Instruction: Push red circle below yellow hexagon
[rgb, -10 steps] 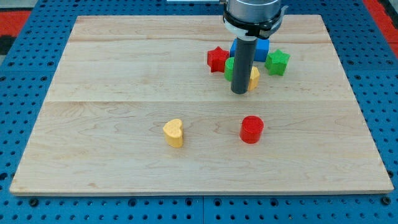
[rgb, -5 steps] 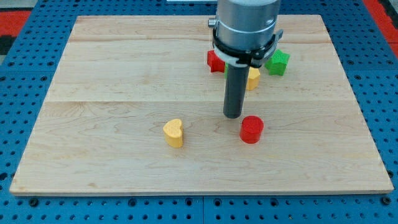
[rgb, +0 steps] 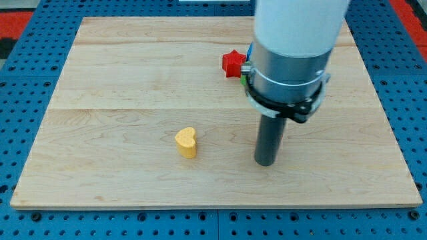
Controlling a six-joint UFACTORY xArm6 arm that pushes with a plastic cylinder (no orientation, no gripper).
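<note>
My tip rests on the board in the lower right middle. The rod and the wide arm body above it cover the spot where the red circle lay, so I cannot make the circle out. The yellow hexagon is also hidden behind the arm body. My tip is well to the right of the yellow heart and far below the red star.
The red star peeks out at the arm's left side near the view's top. The other blocks of that cluster are hidden behind the arm. The wooden board lies on a blue pegboard table.
My tip has moved down the view and slightly right, from beside the yellow hexagon to in front of the red circle. The arm now hides the red circle, the hexagon and the green and blue blocks.
</note>
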